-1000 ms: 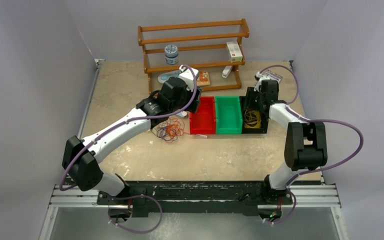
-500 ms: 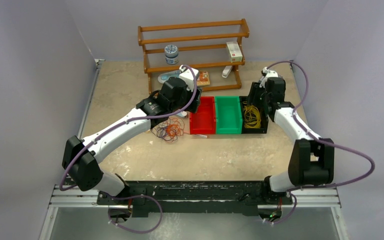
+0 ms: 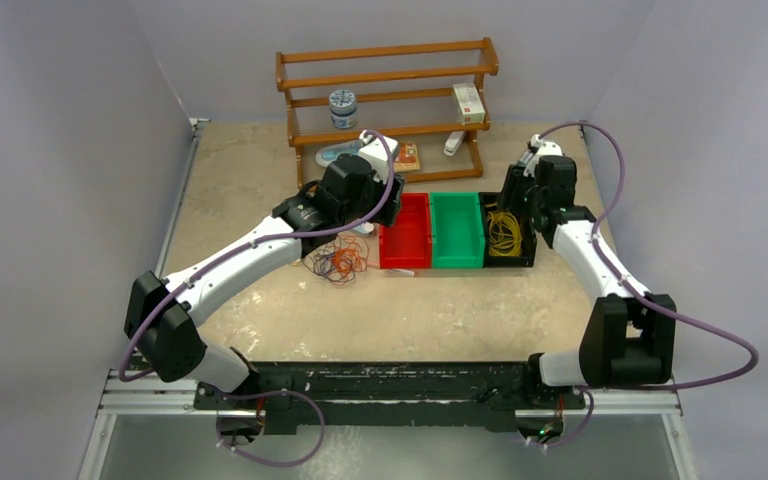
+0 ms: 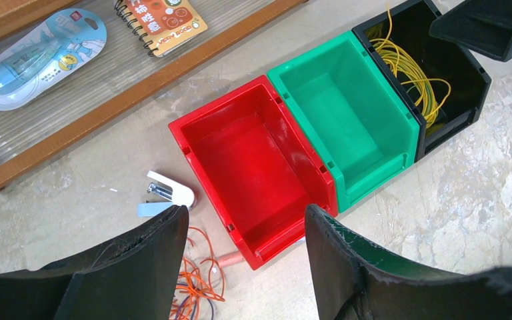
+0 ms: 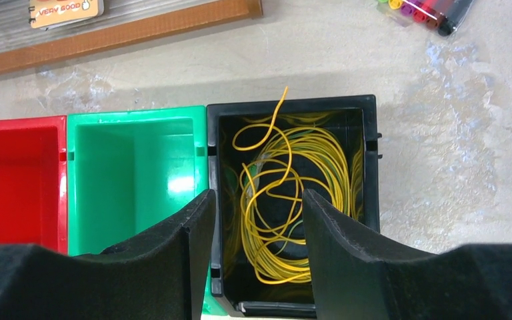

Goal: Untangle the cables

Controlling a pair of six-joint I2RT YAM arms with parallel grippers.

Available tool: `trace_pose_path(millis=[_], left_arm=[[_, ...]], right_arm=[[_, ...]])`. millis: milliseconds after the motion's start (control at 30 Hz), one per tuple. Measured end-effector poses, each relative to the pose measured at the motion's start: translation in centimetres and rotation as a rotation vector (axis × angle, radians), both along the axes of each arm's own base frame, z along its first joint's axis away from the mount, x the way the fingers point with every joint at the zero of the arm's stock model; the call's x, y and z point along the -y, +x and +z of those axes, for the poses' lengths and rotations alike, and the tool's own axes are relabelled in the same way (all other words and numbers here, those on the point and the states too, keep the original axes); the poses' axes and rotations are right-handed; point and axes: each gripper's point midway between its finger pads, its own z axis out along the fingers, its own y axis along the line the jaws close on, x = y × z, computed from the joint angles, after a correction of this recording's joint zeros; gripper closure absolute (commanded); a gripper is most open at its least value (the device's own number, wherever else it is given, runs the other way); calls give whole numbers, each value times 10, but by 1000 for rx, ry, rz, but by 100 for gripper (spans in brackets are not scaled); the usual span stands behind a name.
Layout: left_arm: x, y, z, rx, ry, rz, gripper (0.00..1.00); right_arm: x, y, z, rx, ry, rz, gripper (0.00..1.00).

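A tangle of orange and dark cables point(image 3: 338, 262) lies on the table left of the red bin, and its orange loops point(image 4: 197, 280) show by my left finger. A bundle of yellow cables point(image 5: 287, 200) lies coiled inside the black bin point(image 3: 530, 245), seen also as yellow cables point(image 4: 413, 73) in the left wrist view. My left gripper point(image 4: 245, 212) hangs open over the red bin's near corner, holding nothing. My right gripper point(image 5: 257, 193) is open above the black bin, with the yellow coil below and free of its fingers.
Red bin point(image 3: 406, 232), green bin point(image 3: 457, 230) and black bin stand side by side. A wooden rack point(image 3: 390, 95) behind holds a tin, a box and a notebook point(image 4: 160, 17). A white stapler point(image 4: 168, 192) lies by the red bin. A pack of markers point(image 5: 427, 10) lies far right.
My right gripper has drawn up and back out of the black bin, its jaws a little wider, leaving the yellow cables inside. The left arm has not moved.
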Motion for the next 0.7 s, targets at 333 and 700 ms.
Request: trace_pose_path(millis=[333,700], left_arm=[[1,0,-2,-5,-1,-2,37],[1,0,-4,-9,3,-2,37]], right_arm=[[-5,-18,-26,-56,82,-54,49],[-11,16,-58,-51,172,-113,53]])
